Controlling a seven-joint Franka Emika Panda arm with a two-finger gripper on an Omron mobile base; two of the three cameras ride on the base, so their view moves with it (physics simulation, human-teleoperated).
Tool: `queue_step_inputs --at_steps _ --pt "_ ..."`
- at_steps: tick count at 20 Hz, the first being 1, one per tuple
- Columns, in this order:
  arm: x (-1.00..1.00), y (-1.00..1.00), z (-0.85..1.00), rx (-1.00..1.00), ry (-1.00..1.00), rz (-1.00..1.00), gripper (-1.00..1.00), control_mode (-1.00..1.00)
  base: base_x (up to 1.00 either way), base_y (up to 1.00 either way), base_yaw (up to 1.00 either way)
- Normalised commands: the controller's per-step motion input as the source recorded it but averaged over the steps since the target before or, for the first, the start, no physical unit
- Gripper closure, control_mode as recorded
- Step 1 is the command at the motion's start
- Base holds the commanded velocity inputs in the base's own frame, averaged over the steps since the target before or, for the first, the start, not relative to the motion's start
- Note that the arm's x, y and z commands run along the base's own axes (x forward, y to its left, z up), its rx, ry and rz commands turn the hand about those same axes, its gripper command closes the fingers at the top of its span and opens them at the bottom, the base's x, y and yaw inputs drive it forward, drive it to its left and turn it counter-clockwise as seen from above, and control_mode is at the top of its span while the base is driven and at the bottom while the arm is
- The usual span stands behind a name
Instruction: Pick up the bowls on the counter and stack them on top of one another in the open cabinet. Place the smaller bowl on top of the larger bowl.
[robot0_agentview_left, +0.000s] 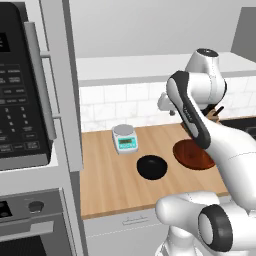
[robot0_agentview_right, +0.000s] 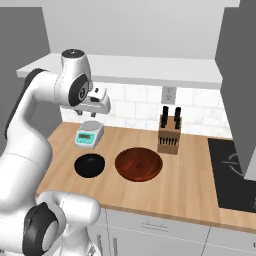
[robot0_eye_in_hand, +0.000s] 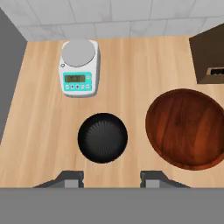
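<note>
The small glossy black bowl (robot0_agentview_left: 151, 167) (robot0_agentview_right: 90, 165) (robot0_eye_in_hand: 103, 138) sits on the wooden counter (robot0_agentview_left: 107, 175) in front of the scale. To its right lies the wide reddish-brown bowl (robot0_agentview_right: 139, 163) (robot0_eye_in_hand: 186, 129), which the arm partly covers in the left base view (robot0_agentview_left: 192, 156). My gripper (robot0_agentview_right: 90, 115) (robot0_eye_in_hand: 112, 179) hangs well above the counter, looking straight down, with the black bowl just ahead of its fingertips. Its fingers (robot0_eye_in_hand: 72, 178) stand wide apart with nothing between them. The open cabinet's white ledge (robot0_agentview_left: 125, 67) (robot0_agentview_right: 135, 65) runs above the backsplash, and nothing is visible on it.
A white-and-teal kitchen scale (robot0_agentview_left: 125, 138) (robot0_agentview_right: 89, 133) (robot0_eye_in_hand: 78, 68) stands behind the black bowl. A wooden knife block (robot0_agentview_right: 169, 131) (robot0_eye_in_hand: 210, 54) sits near the backsplash. A black cooktop (robot0_agentview_right: 232, 172) lies at the right and a black microwave (robot0_agentview_left: 22, 90) at the left.
</note>
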Motion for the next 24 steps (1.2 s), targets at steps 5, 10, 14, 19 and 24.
queue_step_inputs --at_steps 5,10,14,19,24 --pt "-0.12 -0.02 -0.18 0.00 0.02 0.00 -1.00 -1.00 0.00 0.00 0.00" --pt "0.04 0.16 -1.00 0.00 0.29 -0.15 -1.00 -1.00 0.00 0.00 0.00" --pt "0.06 0.00 -1.00 0.00 0.21 -0.22 -1.00 -1.00 0.00 0.00 0.00" --pt "0.19 -0.11 -1.00 0.13 0.08 -0.22 -1.00 -1.00 0.00 0.00 0.00" --pt "0.35 0.00 -0.81 0.13 0.00 -0.10 -1.00 -1.00 0.00 0.00 0.00"
